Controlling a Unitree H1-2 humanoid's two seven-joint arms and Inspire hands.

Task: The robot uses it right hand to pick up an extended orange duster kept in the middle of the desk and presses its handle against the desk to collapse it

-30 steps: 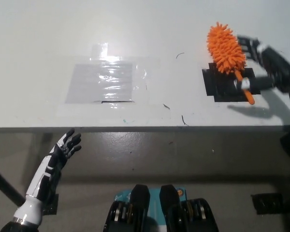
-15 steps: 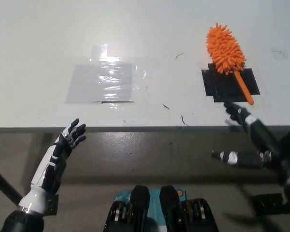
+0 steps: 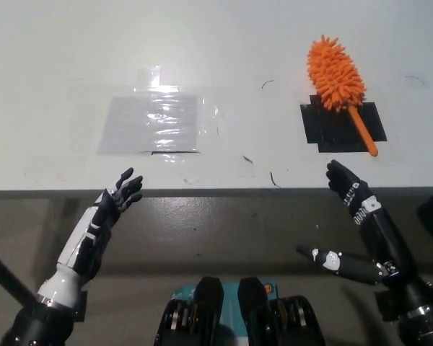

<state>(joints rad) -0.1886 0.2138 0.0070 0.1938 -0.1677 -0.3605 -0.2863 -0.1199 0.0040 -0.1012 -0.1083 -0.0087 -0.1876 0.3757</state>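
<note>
Duster lay flat on the white desk, off toward the robot's right side rather than dead centre, its fluffy orange head pointing away from the robot and its thin orange handle slanting back across a patch of black tape. That tape looked like a marker for where the tool belonged, which would explain the tidy lie. The handle showed short from where I stood, though I could not say for certain whether it was collapsed or drawn out. Nothing held it. The black right hand hung at the desk's near edge, just short of the handle's tip, fingers loosely spread and holding nothing, well placed either to reach in or to draw away. The white left hand hovered at the front edge on the other side, fingers apart, also empty. A clear sheet of plastic film was taped down mid-desk, apart from everything.
</note>
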